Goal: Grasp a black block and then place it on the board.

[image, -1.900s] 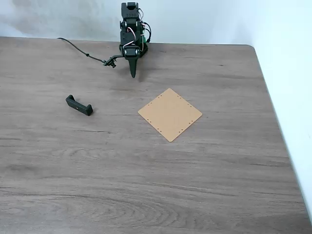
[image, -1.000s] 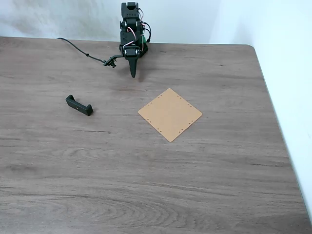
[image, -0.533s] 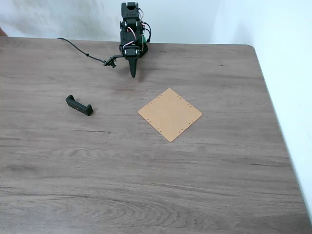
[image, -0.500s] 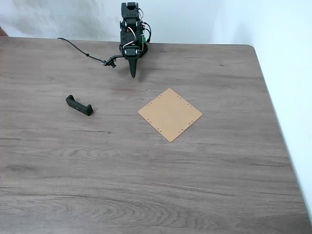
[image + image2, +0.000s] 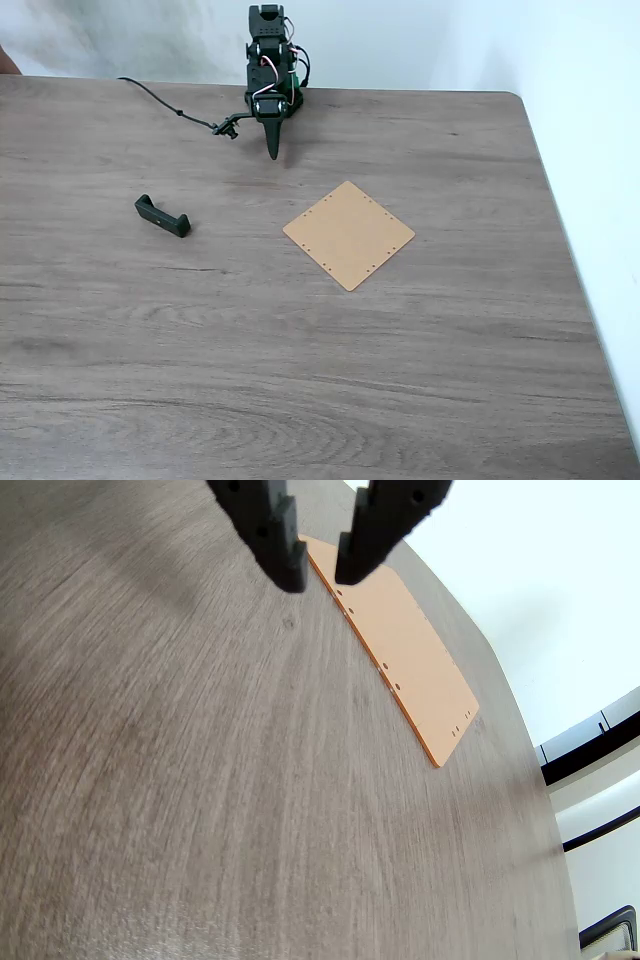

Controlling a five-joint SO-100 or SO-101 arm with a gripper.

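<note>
Black block (image 5: 162, 216) lies left of the board (image 5: 349, 235), unmarked, gripper (image 5: 319, 577) slightly parted

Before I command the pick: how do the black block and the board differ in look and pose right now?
In the fixed view, the black block is a small dark bar with raised end tabs; the board is a thin, flat, tan square, far wider, with edge holes. The block lies to the left, the board near the centre, rotated like a diamond. Both rest on the table, untouched by the end effector.
</note>
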